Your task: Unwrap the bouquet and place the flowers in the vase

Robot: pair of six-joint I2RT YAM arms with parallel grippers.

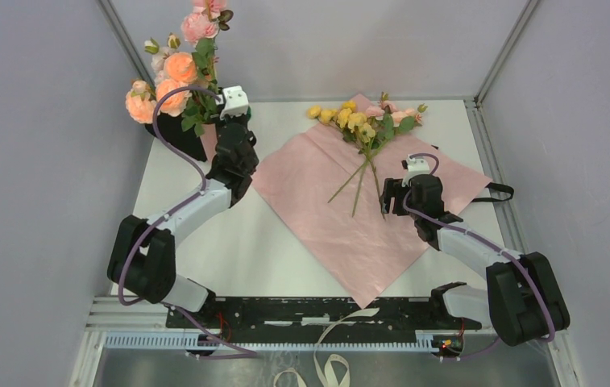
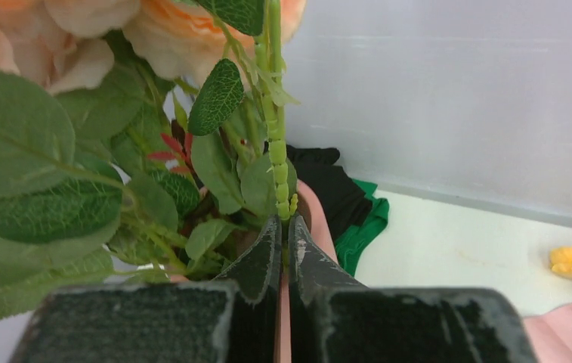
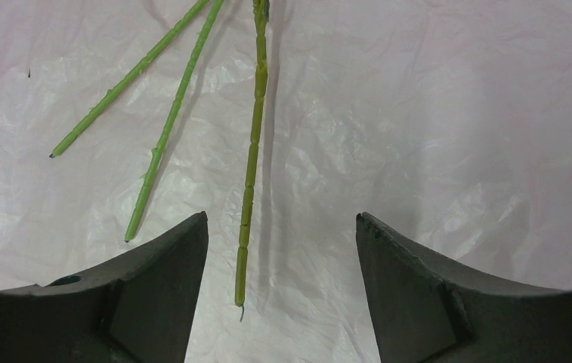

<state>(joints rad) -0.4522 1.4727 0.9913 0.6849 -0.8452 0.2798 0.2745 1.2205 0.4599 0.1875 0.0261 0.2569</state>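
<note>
Right gripper [image 3: 281,219] jaws wide, over the flowers' bare stems [image 3: 253,144] on flattened paper [image 1: 317,218]; best to straddle one stem only; farther back, left gripper [image 2: 284,227] pinched shut on an upright stem [image 2: 277,151] at the vase [image 2: 320,227] rim; lower straight, then release; vase crowded with peach roses [image 1: 174,76] and leaves.

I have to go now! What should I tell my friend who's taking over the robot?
Left gripper: shut on a stem at the vase, far left corner.
Right gripper: open, above the ends of the loose stems.
Done: paper unwrapped, lying flat; peach flowers stand in the vase.
To do: yellow and pink flowers on the paper must go in.
</note>
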